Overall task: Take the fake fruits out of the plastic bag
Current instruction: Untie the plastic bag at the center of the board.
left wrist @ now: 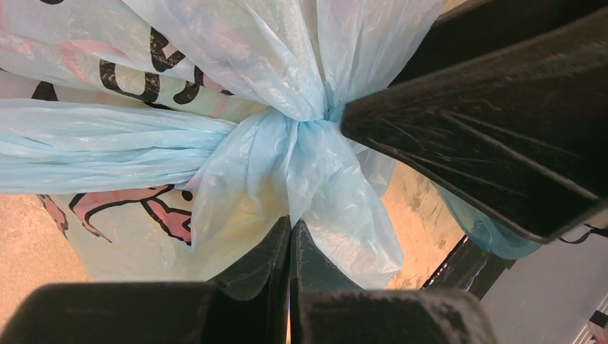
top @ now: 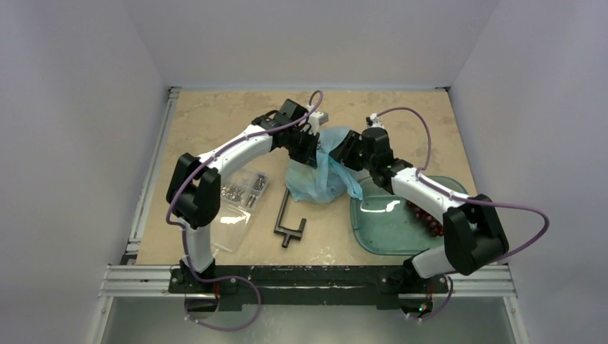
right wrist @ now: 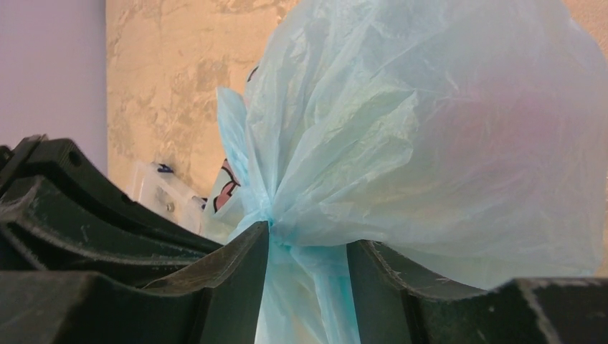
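The plastic bag (top: 319, 179) sits knotted near the worktop's (top: 215, 129) middle, fruits hidden inside. The right pincer (right wrist: 308, 247) is closing around its bunched neck. The left pincer (left wrist: 290, 229) is pressed together on a flap beside the knot, probably so the two can tug it open.

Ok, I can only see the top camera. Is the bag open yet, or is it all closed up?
Observer: Closed. The left wrist view shows the plastic bag gathered into one tight bunch, with no opening.
Operator: Is the left hand grabbing it?
Observer: The left gripper is shut, with thin plastic pinched at its tips.
Operator: And the right one?
Observer: The right gripper has the bag's twisted neck between its fingers, which are still closing.
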### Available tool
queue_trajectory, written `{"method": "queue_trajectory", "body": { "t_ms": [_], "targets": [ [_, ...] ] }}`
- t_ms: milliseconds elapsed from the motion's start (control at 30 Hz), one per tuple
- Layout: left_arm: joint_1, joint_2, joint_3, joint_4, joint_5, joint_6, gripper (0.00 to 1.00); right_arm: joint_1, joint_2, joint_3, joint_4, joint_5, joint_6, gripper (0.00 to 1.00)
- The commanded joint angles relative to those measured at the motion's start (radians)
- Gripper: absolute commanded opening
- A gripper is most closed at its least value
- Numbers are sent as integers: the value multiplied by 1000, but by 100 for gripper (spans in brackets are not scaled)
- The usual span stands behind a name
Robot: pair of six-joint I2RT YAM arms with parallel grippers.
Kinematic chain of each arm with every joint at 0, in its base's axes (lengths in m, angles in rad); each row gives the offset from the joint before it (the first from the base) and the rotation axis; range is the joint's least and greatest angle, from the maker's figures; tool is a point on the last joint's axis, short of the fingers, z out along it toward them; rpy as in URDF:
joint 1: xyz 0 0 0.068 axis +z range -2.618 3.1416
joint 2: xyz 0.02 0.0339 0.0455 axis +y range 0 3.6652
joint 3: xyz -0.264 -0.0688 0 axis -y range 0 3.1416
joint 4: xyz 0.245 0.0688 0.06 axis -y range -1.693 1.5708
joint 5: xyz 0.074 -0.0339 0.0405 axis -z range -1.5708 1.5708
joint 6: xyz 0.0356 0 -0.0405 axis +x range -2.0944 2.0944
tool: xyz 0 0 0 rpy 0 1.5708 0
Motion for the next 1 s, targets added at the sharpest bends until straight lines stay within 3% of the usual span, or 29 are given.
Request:
{"method": "queue_trajectory", "body": {
  "t_ms": [0, 200, 467, 967],
  "targets": [
    [1, -22, 40, 5, 25, 1, 0, 3, 40, 59, 26, 21, 63, 43],
    [3, -25, 40, 2, 1, 2, 0, 7, 37, 46, 38, 18, 71, 33],
    [44, -30, 38, -10, -39, -21, 0, -23, 13, 43, 50, -37, 57, 0],
    [111, -40, 48, -21, -40, -49, 0, -240, -80, -25, 40, -201, -15, 0]
  ]
}}
